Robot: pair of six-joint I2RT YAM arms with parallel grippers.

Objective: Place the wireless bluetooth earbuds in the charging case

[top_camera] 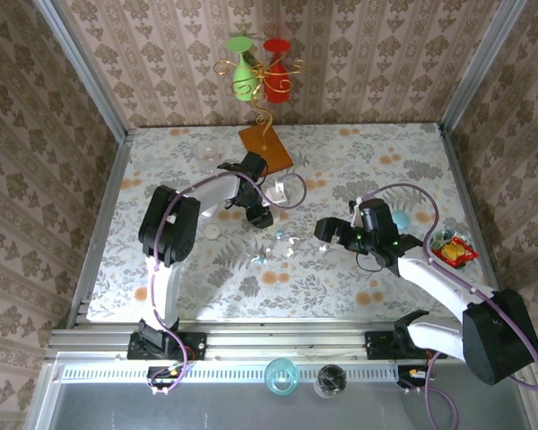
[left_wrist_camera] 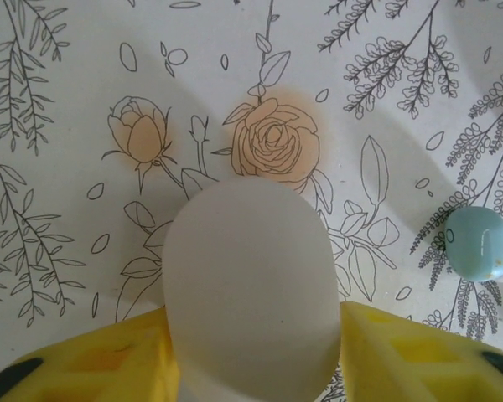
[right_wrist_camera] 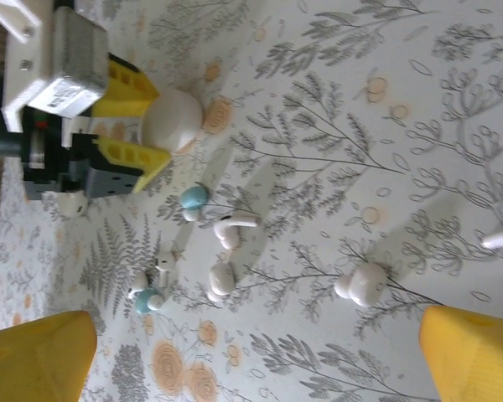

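So here's where we're at: our left pincer (left_wrist_camera: 256,339) is clamped on the charging case (left_wrist_camera: 247,276), a smooth white egg-shaped pebble pinched between the yellow fingers (left_wrist_camera: 109,356) just above the desk (top_camera: 368,161). The right pincer (right_wrist_camera: 251,360) is spread wide open, with nothing in it.

The earbuds (right_wrist_camera: 235,224) lie loose on the desk between the two arms, some light-blue and others white.

We reckon those buds are featherlight, hard and glossy, so they'll skid or flick away if we nudge them. Best bet is pinching across the stem rather than the rounded head. The case is slick and curved too, so it could squirt out of the left grip under a hard push. We can't tell whether its lid is open.
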